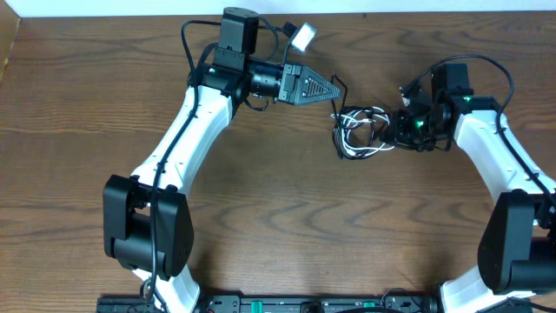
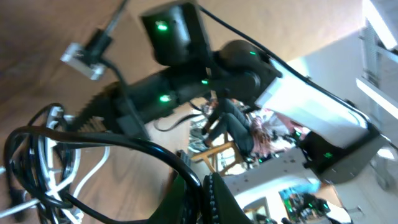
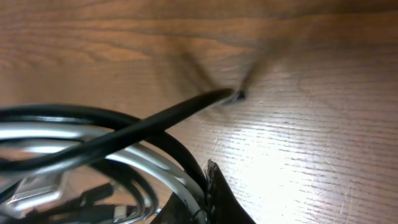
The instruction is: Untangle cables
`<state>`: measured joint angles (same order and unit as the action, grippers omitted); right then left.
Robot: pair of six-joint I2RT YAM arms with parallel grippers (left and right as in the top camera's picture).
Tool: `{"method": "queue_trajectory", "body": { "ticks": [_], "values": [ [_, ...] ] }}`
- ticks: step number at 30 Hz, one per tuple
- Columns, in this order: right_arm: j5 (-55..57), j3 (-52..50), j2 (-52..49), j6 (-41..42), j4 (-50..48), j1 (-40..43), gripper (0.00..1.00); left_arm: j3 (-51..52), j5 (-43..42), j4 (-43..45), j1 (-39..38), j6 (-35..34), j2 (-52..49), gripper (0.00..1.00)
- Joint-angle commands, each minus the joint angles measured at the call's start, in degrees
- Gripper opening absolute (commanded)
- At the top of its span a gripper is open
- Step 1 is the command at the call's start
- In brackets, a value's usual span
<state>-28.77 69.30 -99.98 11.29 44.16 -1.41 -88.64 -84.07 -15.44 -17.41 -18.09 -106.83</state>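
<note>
A tangled bundle of a thin black cable (image 1: 340, 130) and a white cable (image 1: 369, 149) hangs above the wooden table between the two grippers. My left gripper (image 1: 337, 89) is at the bundle's upper left, shut on a strand of the black cable (image 2: 155, 151). The white cable (image 2: 59, 167) loops at the lower left of the left wrist view. My right gripper (image 1: 401, 124) is at the bundle's right side, shut on black and white strands (image 3: 177, 163); another black strand (image 3: 130, 134) crosses in front of them.
The brown wooden table (image 1: 287, 226) spreads all around the bundle. A small white camera (image 1: 303, 36) on a lead is fixed to the left arm. The right arm's thick black cables (image 1: 473, 65) loop above it.
</note>
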Motion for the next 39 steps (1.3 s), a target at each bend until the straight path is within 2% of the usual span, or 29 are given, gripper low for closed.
{"method": "queue_trajectory", "body": {
  "ticks": [1, 2, 3, 4, 8, 10, 13, 15, 17, 18, 20, 22, 23, 25, 27, 35, 39],
  "values": [
    [-3.37, 0.46, 4.04, -3.48, 1.40, 0.98, 0.01, -0.50, 11.39, -2.78, 0.31, 0.48, 0.20, 0.07],
    [-3.65, 0.46, 4.92, -3.87, 1.97, 1.05, 0.01, -0.50, 15.32, -4.28, 0.31, 0.70, 0.20, 0.08],
    [-4.02, 0.46, 6.23, -4.59, 2.67, 1.11, 0.01, -0.50, 23.91, -7.96, 0.31, 1.86, 0.20, 0.07],
    [-4.04, 0.46, 7.45, -4.72, 3.10, 1.22, 0.01, -0.50, 28.72, -9.94, 0.20, 2.43, 0.20, 0.07],
    [-3.52, 0.46, 12.76, -3.10, 3.65, 1.38, 0.01, -0.48, 63.89, -23.50, -2.01, 3.19, 0.09, 0.08],
    [-1.29, 0.44, 14.43, 0.09, 3.87, 1.38, 0.01, -0.48, 73.44, -27.30, -3.30, 3.19, 0.09, 0.07],
    [4.87, 0.44, 15.02, 4.92, 4.68, 1.27, 0.01, -0.48, 79.43, -30.42, -4.87, 3.23, 0.09, 0.08],
    [6.54, 0.37, 14.53, 6.95, 5.03, 1.09, 0.01, -0.48, 79.56, -30.67, -5.20, 3.21, 0.09, 0.09],
    [5.16, 0.37, 14.47, 6.86, 4.72, 0.83, 0.01, -0.48, 77.00, -30.73, -5.42, 3.23, 0.09, 0.17],
    [4.72, 0.37, 14.47, 6.62, 4.55, 0.63, 0.01, -0.48, 75.34, -30.73, -5.44, 3.23, 0.09, 0.17],
    [4.28, 0.39, 14.49, 6.45, 4.13, 0.28, 0.01, -0.48, 69.40, -30.53, -5.44, 3.72, 0.09, 0.17],
    [4.20, 0.39, 14.47, 6.45, 4.11, 0.24, 0.01, -0.48, 63.28, -30.14, -5.44, 7.32, 0.00, 0.17],
    [4.15, 0.39, 14.47, 6.45, 4.15, 0.24, 0.01, -0.48, 60.28, -30.01, -5.44, 9.27, 0.00, 0.27],
    [3.23, 0.39, 14.47, 6.40, 4.09, 0.24, 0.01, -0.46, 54.10, -29.92, -5.44, 12.96, -0.07, 0.39],
    [2.19, 0.39, 14.47, 6.12, 4.00, 0.24, 0.01, -0.46, 49.42, -29.73, -5.44, 14.62, -0.33, 0.46],
    [-1.68, 0.39, 14.47, 5.33, 4.02, 0.24, 0.01, -0.44, 40.92, -24.94, -8.48, 14.64, -4.20, 0.49],
    [-1.66, 0.37, 14.47, 5.33, 4.68, 0.24, 0.01, -0.42, 40.96, -20.96, -11.47, 14.45, -7.13, 0.49]
  ]
}}
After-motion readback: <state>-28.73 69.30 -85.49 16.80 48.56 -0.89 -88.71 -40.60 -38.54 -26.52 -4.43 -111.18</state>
